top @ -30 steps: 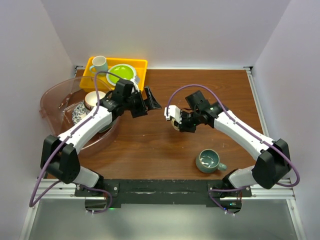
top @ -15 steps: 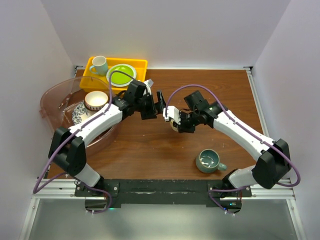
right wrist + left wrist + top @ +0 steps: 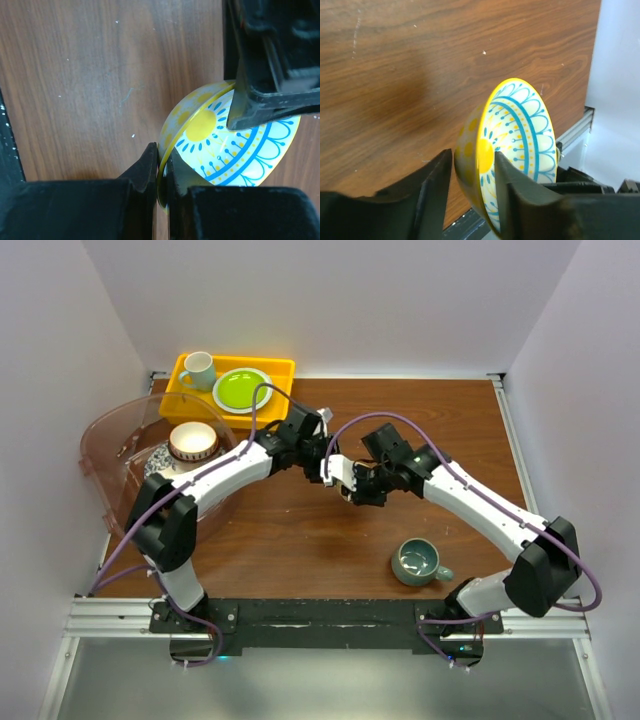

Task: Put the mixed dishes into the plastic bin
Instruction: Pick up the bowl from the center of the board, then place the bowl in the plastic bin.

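Presently caught between two grips above the middle of the wooden table [image 3: 300,540]: a small yellow-and-blue bowl [image 3: 520,130], tipped on edge, well right of the plastic bin [image 3: 100,455] at the far left. Pinched at the rim by the right gripper [image 3: 160,155], jaws all but pressed together on the thin wall. Straddled at another stretch of rim by the left gripper [image 3: 472,160], one finger on the yellow outside, one on the painted inside, still closing and not yet clamped on both faces. Glazed ceramic by the look: glossy, smooth, curved, poor purchase for hard black fingers. Liable to slip or twist out if released by the right before being clamped firmly by the left; liable to chip if pulled both ways at once. Also waiting, a teal mug [image 3: 418,560], near right.
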`<state>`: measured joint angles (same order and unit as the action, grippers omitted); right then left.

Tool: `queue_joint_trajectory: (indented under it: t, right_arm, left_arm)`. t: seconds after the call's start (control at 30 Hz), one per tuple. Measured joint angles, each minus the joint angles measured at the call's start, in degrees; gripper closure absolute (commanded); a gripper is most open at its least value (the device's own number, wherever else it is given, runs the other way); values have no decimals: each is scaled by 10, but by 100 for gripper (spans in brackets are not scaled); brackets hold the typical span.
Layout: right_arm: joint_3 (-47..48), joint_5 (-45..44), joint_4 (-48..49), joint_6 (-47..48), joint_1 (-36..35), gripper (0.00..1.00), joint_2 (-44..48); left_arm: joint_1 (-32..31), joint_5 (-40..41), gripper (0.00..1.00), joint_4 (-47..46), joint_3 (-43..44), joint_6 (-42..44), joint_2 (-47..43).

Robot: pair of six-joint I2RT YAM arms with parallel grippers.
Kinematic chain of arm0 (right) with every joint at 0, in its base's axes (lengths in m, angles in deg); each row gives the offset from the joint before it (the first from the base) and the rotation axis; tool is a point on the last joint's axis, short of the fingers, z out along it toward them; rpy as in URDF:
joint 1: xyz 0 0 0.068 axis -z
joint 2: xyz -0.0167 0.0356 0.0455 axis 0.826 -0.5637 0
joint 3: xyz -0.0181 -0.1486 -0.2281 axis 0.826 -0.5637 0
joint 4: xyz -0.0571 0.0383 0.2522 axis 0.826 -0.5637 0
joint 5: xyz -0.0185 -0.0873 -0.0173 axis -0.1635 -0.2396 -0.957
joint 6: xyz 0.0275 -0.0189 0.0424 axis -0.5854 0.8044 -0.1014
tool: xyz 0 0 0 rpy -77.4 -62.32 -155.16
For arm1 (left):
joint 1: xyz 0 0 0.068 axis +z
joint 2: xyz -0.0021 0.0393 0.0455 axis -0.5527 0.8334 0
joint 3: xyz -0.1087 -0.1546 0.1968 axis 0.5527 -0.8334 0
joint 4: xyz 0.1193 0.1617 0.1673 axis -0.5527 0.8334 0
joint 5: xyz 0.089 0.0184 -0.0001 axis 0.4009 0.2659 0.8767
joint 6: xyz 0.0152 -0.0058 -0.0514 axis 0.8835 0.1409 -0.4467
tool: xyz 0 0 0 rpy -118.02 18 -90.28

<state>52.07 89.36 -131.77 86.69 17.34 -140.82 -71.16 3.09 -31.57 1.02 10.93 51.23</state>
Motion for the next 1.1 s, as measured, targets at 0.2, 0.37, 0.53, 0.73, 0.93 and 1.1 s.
queue_joint_trajectory:
  t: [0.2,0.37,0.53,0.73,0.93,1.1]
  right_arm:
    - [9,-21,16,18,-22,98,-3]
    - [12,-18,17,17,-24,70,-3]
    - [33,-9,8,10,-10,44,-3]
    - [80,35,1,12,-10,27,-2]
    - [130,99,-13,13,8,17,-2]
    - [170,157,-39,9,59,14,2]
  left_arm:
    - [-7,42,100,36,19,2,12]
    - [-8,52,100,45,24,22,11]
    - [16,51,100,65,22,34,-12]
    - [50,52,100,72,7,36,-71]
    - [82,53,100,78,-10,43,-125]
    - [103,62,100,91,-10,52,-150]
